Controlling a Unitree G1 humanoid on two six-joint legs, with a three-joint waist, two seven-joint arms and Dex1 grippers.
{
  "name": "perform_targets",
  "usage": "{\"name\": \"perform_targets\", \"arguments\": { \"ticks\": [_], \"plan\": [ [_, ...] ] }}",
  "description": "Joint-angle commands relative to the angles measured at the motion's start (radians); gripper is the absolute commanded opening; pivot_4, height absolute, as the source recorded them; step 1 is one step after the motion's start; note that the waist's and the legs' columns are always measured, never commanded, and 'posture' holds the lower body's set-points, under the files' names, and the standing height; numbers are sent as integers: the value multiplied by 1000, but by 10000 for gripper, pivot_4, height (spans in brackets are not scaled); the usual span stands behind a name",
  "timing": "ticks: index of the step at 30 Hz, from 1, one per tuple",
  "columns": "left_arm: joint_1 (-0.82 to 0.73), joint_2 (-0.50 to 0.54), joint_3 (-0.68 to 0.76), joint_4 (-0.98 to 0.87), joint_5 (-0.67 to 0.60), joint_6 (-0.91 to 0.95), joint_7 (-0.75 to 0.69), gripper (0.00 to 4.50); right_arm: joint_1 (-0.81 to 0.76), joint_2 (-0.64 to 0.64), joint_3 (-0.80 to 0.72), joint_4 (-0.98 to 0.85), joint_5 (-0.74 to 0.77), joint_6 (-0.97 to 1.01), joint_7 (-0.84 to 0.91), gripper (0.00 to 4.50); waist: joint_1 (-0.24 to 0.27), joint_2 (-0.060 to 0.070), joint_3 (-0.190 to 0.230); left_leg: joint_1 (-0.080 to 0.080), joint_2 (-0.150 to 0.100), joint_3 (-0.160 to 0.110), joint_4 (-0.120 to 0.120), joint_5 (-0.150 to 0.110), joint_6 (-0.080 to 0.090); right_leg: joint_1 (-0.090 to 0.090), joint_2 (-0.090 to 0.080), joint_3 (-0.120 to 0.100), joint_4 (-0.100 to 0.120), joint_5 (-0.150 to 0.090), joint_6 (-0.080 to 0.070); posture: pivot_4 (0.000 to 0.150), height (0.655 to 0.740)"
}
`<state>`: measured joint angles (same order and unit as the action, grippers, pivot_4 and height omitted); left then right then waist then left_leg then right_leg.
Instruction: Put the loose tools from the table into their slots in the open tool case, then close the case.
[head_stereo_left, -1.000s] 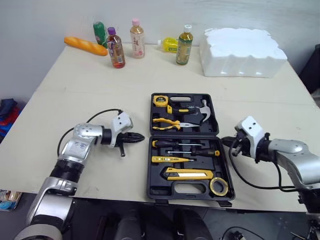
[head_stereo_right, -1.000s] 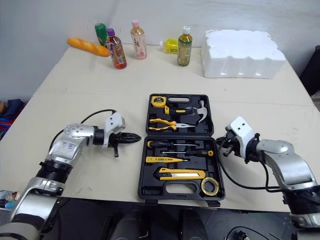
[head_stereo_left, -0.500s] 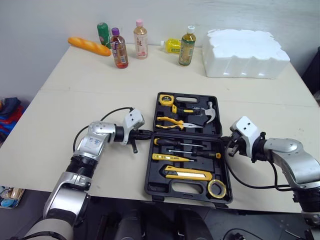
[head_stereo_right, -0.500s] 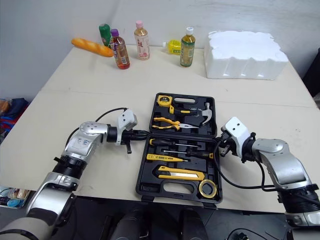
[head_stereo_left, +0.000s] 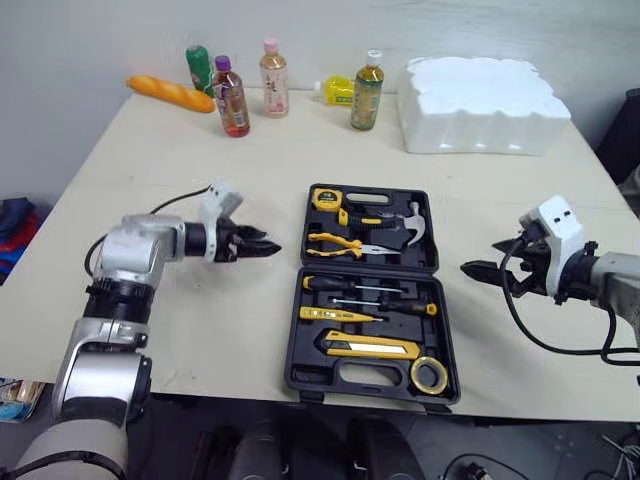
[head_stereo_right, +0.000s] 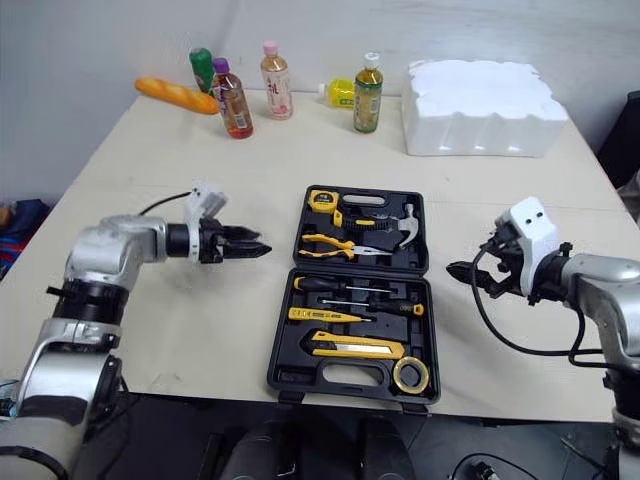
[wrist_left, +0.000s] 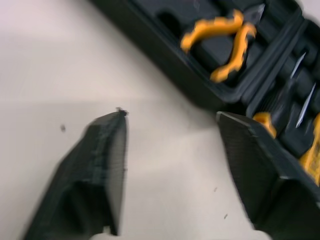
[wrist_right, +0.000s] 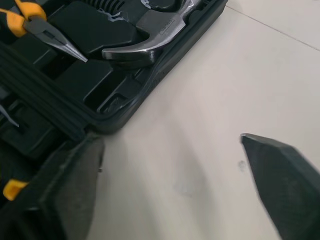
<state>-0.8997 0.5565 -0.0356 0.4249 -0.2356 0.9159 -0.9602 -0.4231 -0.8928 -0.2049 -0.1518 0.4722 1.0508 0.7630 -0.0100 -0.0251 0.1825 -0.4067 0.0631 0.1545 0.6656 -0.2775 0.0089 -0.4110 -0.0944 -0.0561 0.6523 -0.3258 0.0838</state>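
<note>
black tool case (head_stereo_left: 330, 375) open flat, long axis near-to-far, left gripper (head_stereo_left: 270, 246), right gripper (head_stereo_left: 471, 268) both spread

1. The light is bright and even, and it falls from above on the whole pale beige surface (head_stereo_left: 180, 170).
2. Shadows are soft and small. Faint ones lie beside the plastic drink bottles (head_stereo_left: 231, 96).
3. The big white foam block (head_stereo_left: 480, 90) is so bright that its bumps hardly show.
4. The shiny steel hammer head (wrist_right: 150, 40) has a white gleam and looks clear.
5. In the left wrist view, the yellow-handled pliers (wrist_left: 225, 40) and the jaws of the left gripper (wrist_left: 171, 115) look smeared and fuzzy.
</note>
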Motion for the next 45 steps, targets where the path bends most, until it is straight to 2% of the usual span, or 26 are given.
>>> {"name": "perform_targets", "arguments": {
  "ticks": [1, 6, 10, 19, 22, 25, 26, 27, 29, 31, 33, 40, 45],
  "plan": [
    [-93, -69, 41, 86, -24, 139, 107, 44495, -120, 60, -1, 57, 24, 113, -78, 45000, 1, 0, 0, 0, 0, 0, 1, 0, 0, 0, 0, 0, 0, 0, 0, 1500, 7355],
    [-114, -100, 15, 123, -12, 140, 129, 44495, -203, 81, 100, 109, -37, 91, -112, 45000, -1, 0, 0, -1, 1, 2, -2, 2, -1, -3, 0, 1, 0, 0, 0, 1500, 7355],
    [-137, -152, -13, 218, 25, 84, 174, 44495, -324, 174, 151, 244, -74, 118, -176, 45000, -15, 0, 0, -1, 1, 4, -1, 2, -2, -4, 1, 3, 2, 0, 0, 1500, 7355],
    [-147, -195, -64, 299, 74, -4, 193, 44495, -367, 222, 192, 328, -100, 143, -194, 45000, -12, 0, 0, 0, -1, 4, -1, 3, -2, -4, 0, 3, 2, 0, 0, 1500, 7355],
    [-131, -199, -80, 283, 86, -17, 193, 35844, -355, 216, 205, 342, -126, 118, -200, 45000, -14, 0, 0, 0, -1, 4, -1, 3, -2, -3, -1, 3, 3, 0, 0, 1500, 7355],
    [-101, -210, -109, 270, 99, -23, 186, 22714, -307, 217, 276, 350, -188, 43, -216, 37220, -16, 0, 0, 0, 0, 4, -1, 3, -2, -3, 0, 3, 3, 0, 0, 1500, 7355],
    [-88, -213, -120, 271, 104, -22, 182, 17256, -302, 232, 273, 341, -178, 59, -221, 31439, -16, 0, -1, 1, 0, 4, -1, 3, -2, -3, 0, 3, 2, 0, 0, 1500, 7355],
    [-79, -215, -129, 273, 108, -24, 179, 13650, -300, 247, 265, 330, -164, 77, -223, 26530, -15, 0, -2, 2, 0, 4, -2, 3, -2, -1, 0, 3, 2, 0, 0, 1500, 7355],
    [-65, -217, -138, 269, 111, -40, 170, 10026, -297, 266, 249, 307, -149, 97, -227, 18095, -16, 0, -5, 4, 0, 3, -2, 2, -2, 1, 0, 3, 2, 0, 0, 1500, 7355],
    [-56, -216, -141, 262, 110, -68, 161, 8367, -287, 286, 226, 274, -132, 126, -234, 8774, -16, 2, -13, 4, 0, 3, -2, 2, -3, 1, -2, 3, 2, 0, 0, 1500, 7355],
    [-53, -215, -141, 256, 111, -80, 159, 8069, -280, 297, 212, 254, -125, 144, -244, 3708, -15, 2, -16, 5, 0, 3, -2, 2, -3, 1, -2, 2, 1, 0, 0, 1500, 7355],
    [-59, -226, -108, 145, 77, -137, 152, 8067, -305, 317, 176, 196, -119, 134, -273, 1883, -15, 2, -16, 3, 0, 2, -2, 1, -2, 1, -3, 2, 1, 0, 0, 1500, 7355],
    [-102, -235, -25, 89, 74, -365, 202, 8058, -364, 286, 196, 189, -175, -111, -230, 1501, -15, 4, -10, 0, -1, 2, -2, 1, -1, -3, -3, 2, 1, 0, 1, 1500, 7355]
  ]
}}
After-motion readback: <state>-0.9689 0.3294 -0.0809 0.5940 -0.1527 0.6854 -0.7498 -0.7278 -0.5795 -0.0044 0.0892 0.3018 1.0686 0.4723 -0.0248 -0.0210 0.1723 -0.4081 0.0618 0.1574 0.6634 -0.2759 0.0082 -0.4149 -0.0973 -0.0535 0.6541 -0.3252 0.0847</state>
